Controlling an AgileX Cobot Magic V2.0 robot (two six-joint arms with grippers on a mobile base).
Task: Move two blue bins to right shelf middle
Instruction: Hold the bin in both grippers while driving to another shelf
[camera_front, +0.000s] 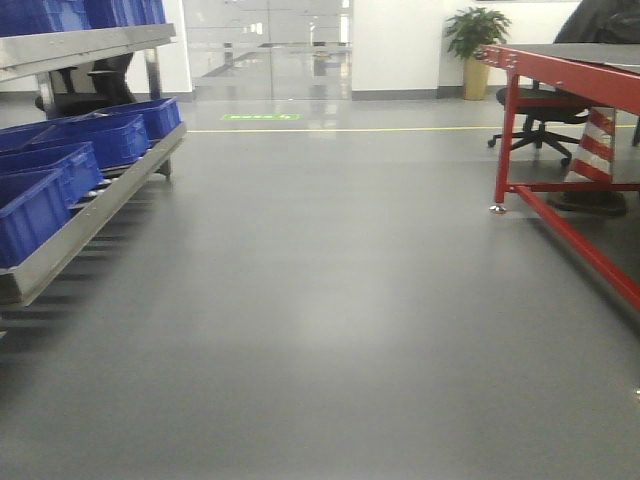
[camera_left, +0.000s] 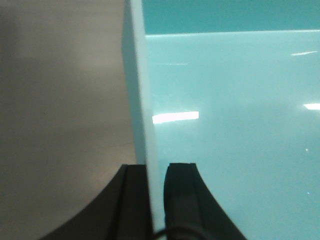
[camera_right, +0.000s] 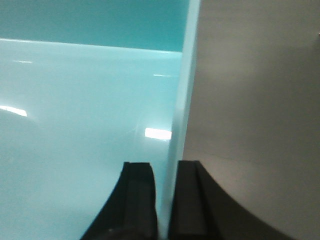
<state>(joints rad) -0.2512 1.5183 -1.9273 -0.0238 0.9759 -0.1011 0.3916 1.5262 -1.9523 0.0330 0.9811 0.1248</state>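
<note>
While open floor (camera_front: 330, 330) lies ahead, left pincer (camera_left: 157, 169) and right pincer (camera_right: 163, 166) each pinch tight on an opposite side wall of the bin (camera_left: 235, 125). It hangs between them, likely to keep it level.

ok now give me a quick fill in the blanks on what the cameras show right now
1. The left gripper is ____ (open or shut) on a thin side wall of the bin.
2. In the right wrist view, the bin's inside fills the picture's ____ side, next to the right gripper.
3. In the front view, the table on the right has a ____ frame.

Missing words: shut; left; red.
</note>
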